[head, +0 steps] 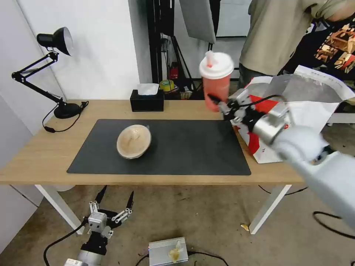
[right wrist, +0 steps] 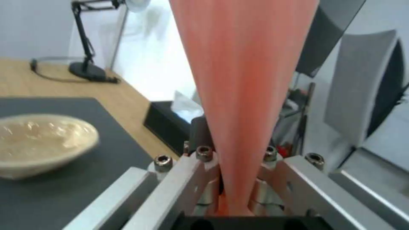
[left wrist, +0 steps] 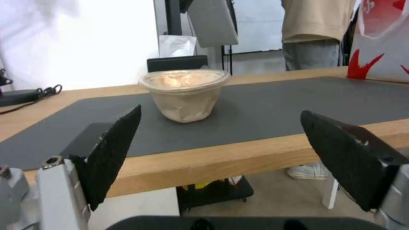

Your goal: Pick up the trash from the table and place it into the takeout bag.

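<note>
Item in transit: red drink cup [head: 216, 83], clamped near its base in the right gripper [head: 222, 105], held above the table [head: 44, 147] just beside the takeout bag [head: 314, 111], not yet inside. Outstanding: beige bowl [head: 134, 141] on the mat [head: 185, 159]. Left gripper [head: 112, 207]: jaws apart, below the table edge.

The right claw [head: 218, 101] reaches toward 11 o'clock, clamped on the drink cup [head: 216, 81]. The left claw [head: 112, 201] hangs low (fingers spread) at 7 o'clock.
</note>
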